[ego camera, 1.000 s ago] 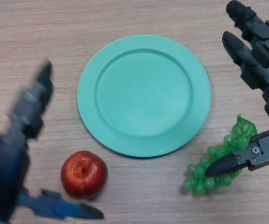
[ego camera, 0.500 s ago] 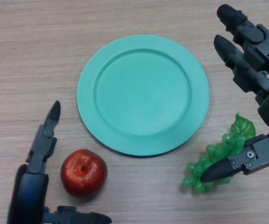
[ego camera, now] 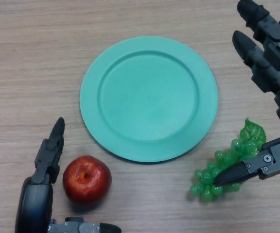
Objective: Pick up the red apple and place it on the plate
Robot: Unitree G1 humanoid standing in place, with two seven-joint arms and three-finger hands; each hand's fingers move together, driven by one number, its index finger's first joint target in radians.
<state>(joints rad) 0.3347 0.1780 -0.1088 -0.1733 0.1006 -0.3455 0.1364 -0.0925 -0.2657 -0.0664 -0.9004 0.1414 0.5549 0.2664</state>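
**Left hand open around the apple, not yet gripping**

We see the apple [ego camera: 87, 179] on the table [ego camera: 28, 73] at the lower left of the frame, just below the plate's [ego camera: 148, 98] lower-left rim and apart from it. Our left hand [ego camera: 40, 194] sits at the bottom left corner, its fingers straight and spread: one runs up along the apple's left side, the thumb lies below it. We cannot tell whether either touches the fruit. Our right hand [ego camera: 271, 73] fills the right edge, fingers relaxed, thumb over green grapes [ego camera: 227, 165] at lower right.
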